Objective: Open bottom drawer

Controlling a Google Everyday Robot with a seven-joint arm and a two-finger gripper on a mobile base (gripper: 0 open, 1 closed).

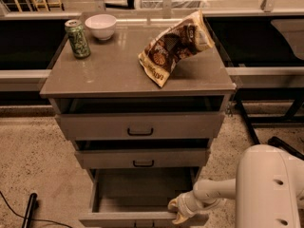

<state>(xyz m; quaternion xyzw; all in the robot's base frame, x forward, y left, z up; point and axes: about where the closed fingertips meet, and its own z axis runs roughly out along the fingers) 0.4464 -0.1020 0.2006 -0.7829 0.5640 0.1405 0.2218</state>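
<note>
- Single view, set high, looking down and forward at the front of the cabinet (118,80) (mount unknown).
- Close in: the cabinet fills mid-frame, and the bottom drawer (137,194) runs to the lower edge.
- Robot's arm (216,190) enters lower right, with the gripper (180,212) at the drawer's front rim.

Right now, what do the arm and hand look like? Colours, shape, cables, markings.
The arm is glossy white: a bulky rounded shell with a few small dark holes, narrowing to a slim white tube with a collared wrist. The hand, at the right end of the bottom drawer front edge, is cream-yellow, duller than the arm. No cables or printed markings show.
</note>
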